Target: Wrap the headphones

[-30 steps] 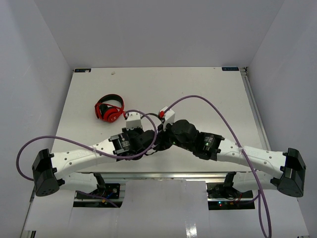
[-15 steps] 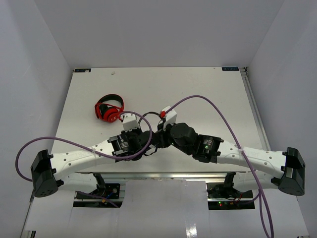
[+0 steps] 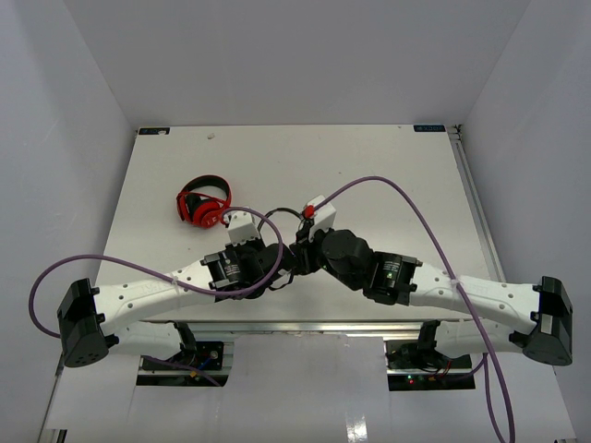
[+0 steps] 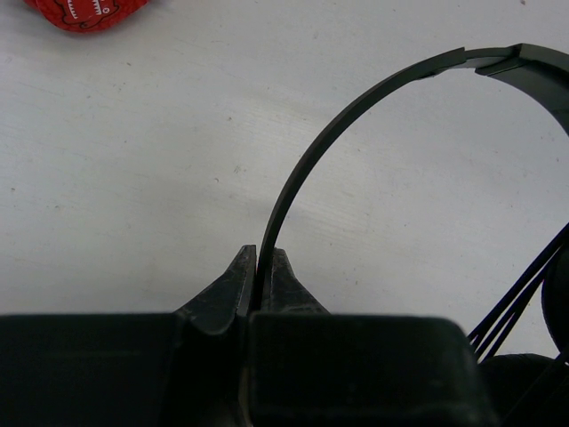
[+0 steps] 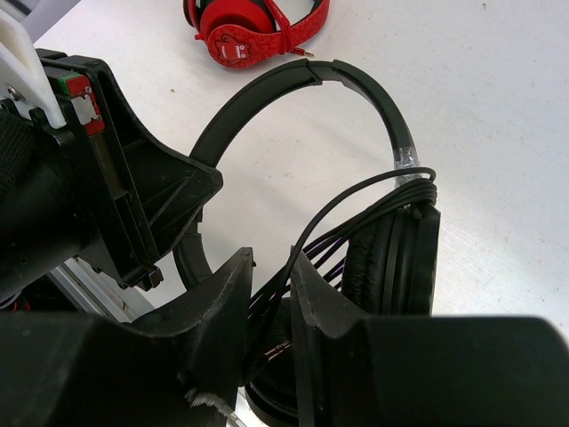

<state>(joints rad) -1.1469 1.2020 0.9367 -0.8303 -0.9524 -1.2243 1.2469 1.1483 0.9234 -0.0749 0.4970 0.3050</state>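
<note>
The black headphones [image 5: 267,89] are held above the table between my two grippers. My left gripper [image 4: 262,253] is shut on the thin headband [image 4: 356,102], which arches up and to the right. Several turns of the dark cable [image 5: 356,200] are wound over the earcup [image 5: 404,258]. My right gripper [image 5: 270,258] is open, and the cable strands run loosely through the gap between its fingers. The cable's plug [image 5: 277,351] shows just below the jaws. In the top view both grippers meet at the table's near middle and hide most of the headphones [image 3: 294,266].
Red-and-black headphones [image 3: 203,205] lie on the white table [image 3: 388,166], left of centre and just beyond the left gripper. Purple arm cables [image 3: 406,208] loop over both halves of the table. White walls enclose the table.
The right gripper's jaws have parted from shut, freeing the cable. Both wrists shifted slightly. The left gripper's hold on the headband is unchanged.
</note>
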